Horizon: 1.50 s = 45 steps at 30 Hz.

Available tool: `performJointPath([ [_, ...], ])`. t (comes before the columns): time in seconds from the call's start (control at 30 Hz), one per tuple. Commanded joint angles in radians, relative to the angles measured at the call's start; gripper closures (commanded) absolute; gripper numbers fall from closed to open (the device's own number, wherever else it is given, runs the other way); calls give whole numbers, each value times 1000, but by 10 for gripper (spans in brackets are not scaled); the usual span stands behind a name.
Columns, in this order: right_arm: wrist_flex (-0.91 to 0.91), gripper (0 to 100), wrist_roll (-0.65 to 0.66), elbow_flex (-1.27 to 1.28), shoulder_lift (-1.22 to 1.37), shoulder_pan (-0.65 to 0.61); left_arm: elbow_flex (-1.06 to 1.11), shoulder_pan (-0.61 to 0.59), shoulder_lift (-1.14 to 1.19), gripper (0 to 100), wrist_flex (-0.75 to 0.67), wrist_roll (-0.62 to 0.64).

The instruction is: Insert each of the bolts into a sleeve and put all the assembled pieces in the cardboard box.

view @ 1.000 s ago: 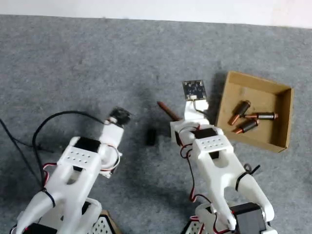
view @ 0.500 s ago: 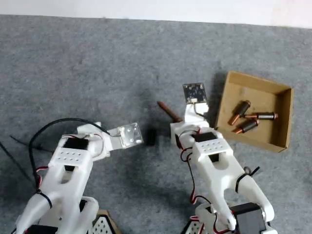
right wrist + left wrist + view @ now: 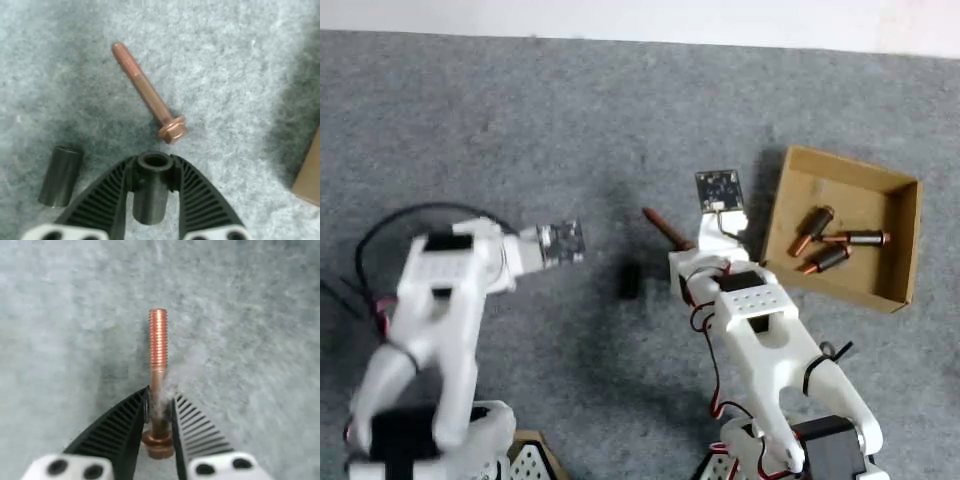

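Left fingers (image 3: 122, 422) pinch bolt (image 3: 158, 345), thread beyond tips; arm has swung round since second ago. Right fingers (image 3: 197, 195) unmoved, clamp sleeve (image 3: 152, 190), mouth at tips. Releasing the bolt probably next.

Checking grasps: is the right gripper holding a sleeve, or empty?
Holding: a black sleeve sits clamped between the right gripper's fingers.

Soft, even light from above covers the grey mat (image 3: 520, 120) in the high view, leaving faint shadows under the two arms and a darker strip beside the cardboard box (image 3: 912, 235). Left wrist view: the held bolt (image 3: 158, 340) shows small glints on its threads and a pale shadow alongside. Right wrist view: the loose bolt (image 3: 145, 92) and lying sleeve (image 3: 61, 176) cast broad dim shadows, and the held sleeve (image 3: 152, 192) has a black bore.
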Motion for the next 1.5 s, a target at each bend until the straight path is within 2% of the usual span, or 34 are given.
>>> performJointPath([
  [0.0, -21, 994, 9, -5, -38, 10, -309, -7, 179, 996, 233, -104],
  [0.23, -21, 992, 9, -5, -38, 10, -615, -7, 507, 995, 442, -104],
  [0.43, -21, 991, 9, -5, -38, 10, -797, -5, 664, 995, 594, -103],
  [0.6, -21, 991, 9, -5, -38, 10, -894, -5, 707, 992, 631, -64],
  [0.77, -21, 990, 9, -5, -38, 10, -928, -4, 707, 892, 632, 20],
  [1.0, -22, 990, 9, -7, -38, 10, -923, -2, 673, 905, 637, 60],
  [1.07, -22, 990, 9, -7, -38, 10, -928, -2, 661, 905, 637, 167],
  [1.17, -22, 990, 9, -7, -38, 10, -928, -8, 639, 902, 635, 407],
  [1.23, -22, 990, 9, -7, -38, 10, -928, -25, 633, 902, 624, 641],
  [1.37, -22, 989, 9, -8, -38, 10, -928, -10, 630, 902, 595, 1201],
  [1.47, -22, 989, 9, -7, -38, 10, -929, 30, 628, 905, 649, 1475],
])
